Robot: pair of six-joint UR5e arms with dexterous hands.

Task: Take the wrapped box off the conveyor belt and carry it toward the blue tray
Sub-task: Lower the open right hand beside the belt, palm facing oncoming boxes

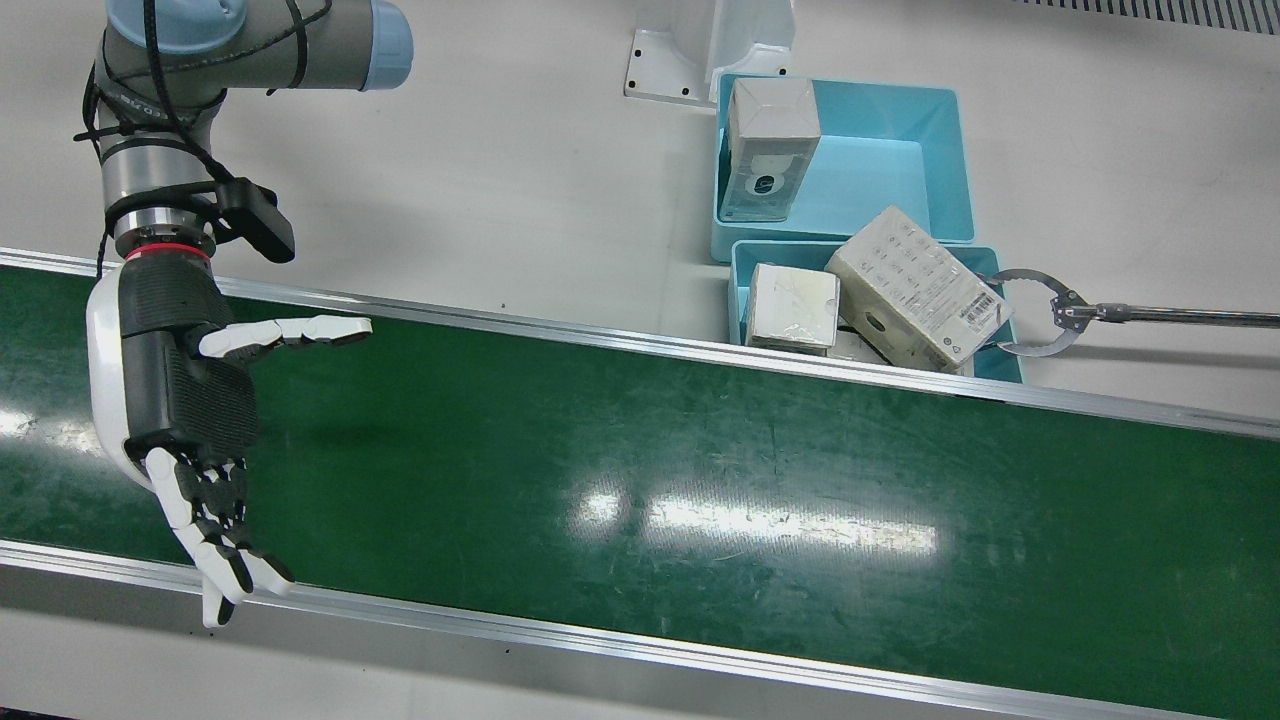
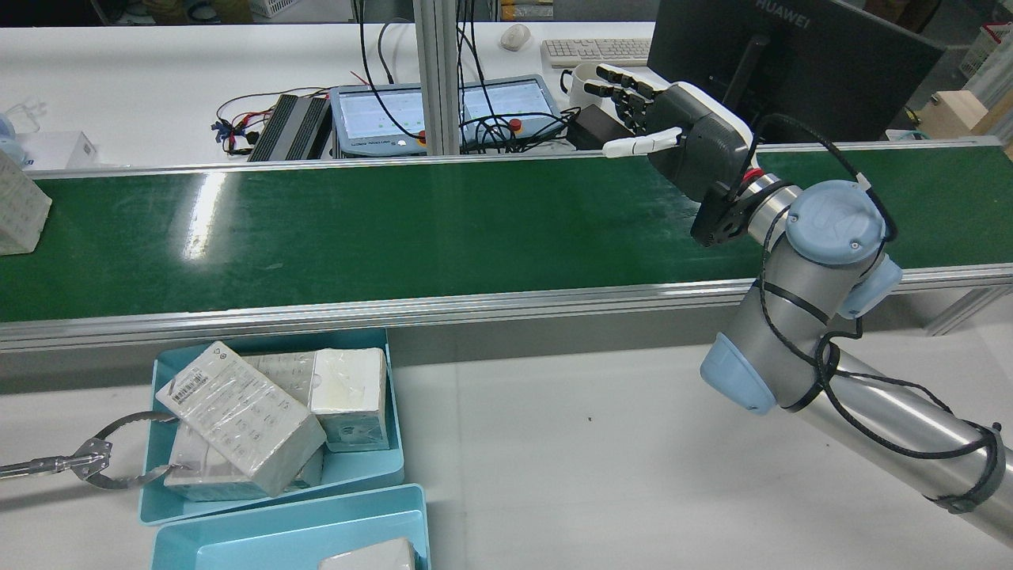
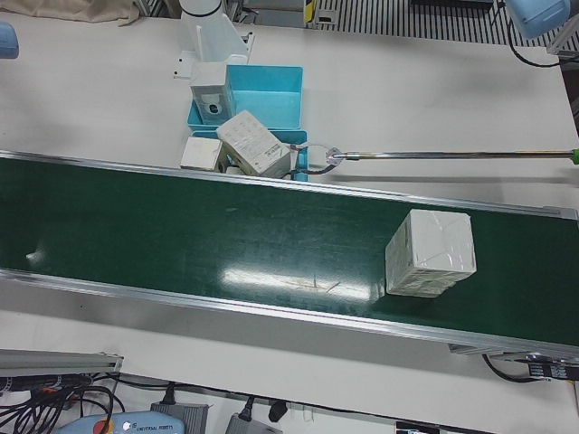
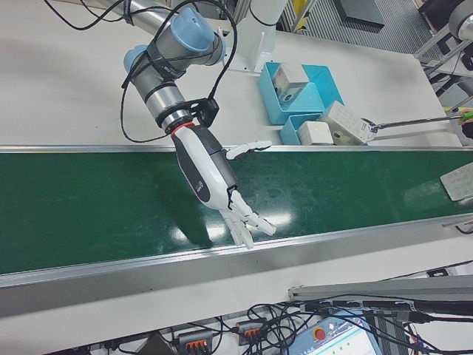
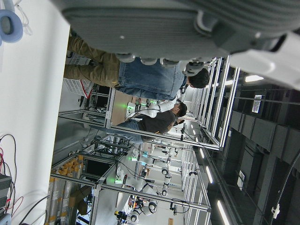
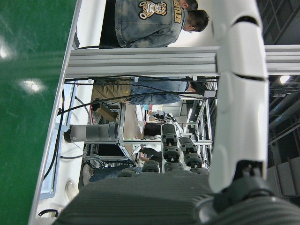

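The wrapped box (image 3: 430, 255) is a whitish cube in clear film, standing on the green conveyor belt (image 3: 226, 235) in the left-front view. It also shows at the left edge of the rear view (image 2: 17, 207) and the right edge of the right-front view (image 4: 460, 182). My right hand (image 1: 185, 400) is open and empty above the belt, far from the box, with its fingers spread toward the belt's operator-side edge. It also shows in the rear view (image 2: 681, 134). My left hand (image 5: 187, 23) shows only in its own view, holding nothing. Two blue trays (image 1: 940, 170) sit beside the belt.
The trays hold several wrapped boxes; one large box (image 1: 915, 288) leans tilted across the nearer tray's rim. A metal reacher tool (image 1: 1060, 315) on a long pole has its ring jaws beside that box. A monitor, keyboard and cables lie beyond the belt (image 2: 791, 63).
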